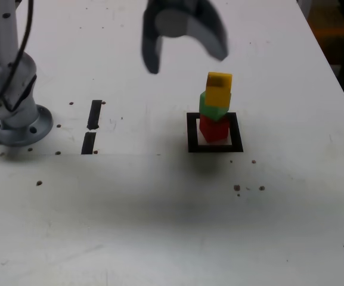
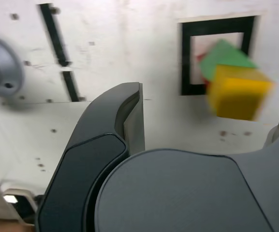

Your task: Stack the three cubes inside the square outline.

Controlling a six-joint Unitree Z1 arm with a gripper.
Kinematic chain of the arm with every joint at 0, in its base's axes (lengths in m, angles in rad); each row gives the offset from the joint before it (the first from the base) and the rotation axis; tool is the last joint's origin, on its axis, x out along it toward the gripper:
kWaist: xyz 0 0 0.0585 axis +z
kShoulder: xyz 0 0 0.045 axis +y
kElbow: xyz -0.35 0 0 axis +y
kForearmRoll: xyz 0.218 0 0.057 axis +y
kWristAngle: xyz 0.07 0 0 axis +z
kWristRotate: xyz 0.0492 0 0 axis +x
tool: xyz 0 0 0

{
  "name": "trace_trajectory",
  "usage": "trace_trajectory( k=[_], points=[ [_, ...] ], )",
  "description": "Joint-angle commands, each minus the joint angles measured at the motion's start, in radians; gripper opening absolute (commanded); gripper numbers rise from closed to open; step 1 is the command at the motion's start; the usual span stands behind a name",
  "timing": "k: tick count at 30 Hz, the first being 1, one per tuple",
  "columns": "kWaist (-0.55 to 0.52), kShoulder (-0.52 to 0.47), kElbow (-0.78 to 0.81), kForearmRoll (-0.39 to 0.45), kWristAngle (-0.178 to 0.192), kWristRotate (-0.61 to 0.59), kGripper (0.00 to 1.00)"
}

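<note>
Red (image 1: 213,127), green (image 1: 213,105), yellow (image 1: 219,89) cubes stacked upright in outline (image 1: 191,132); stack prob. skewed.

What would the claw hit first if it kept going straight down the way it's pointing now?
Probably bare table. The open, empty claw hangs above the white surface to the exterior view's left of the cube stack, apparently clear of it, though depth is hard to judge.

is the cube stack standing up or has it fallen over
Standing: red cube inside the square outline, green cube, yellow cube on top, slightly skewed.
</note>
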Motion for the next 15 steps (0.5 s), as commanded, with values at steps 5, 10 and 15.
trace_trajectory(
  k=[5,10,15],
  points=[
    [-0.002,0.066,-0.22,0.013,-0.009,0.004,0.99],
    [-0.002,0.12,-0.24,0.032,-0.011,0.012,0.98],
    [-0.004,0.162,-0.245,0.068,-0.008,0.017,0.95]
  ],
)
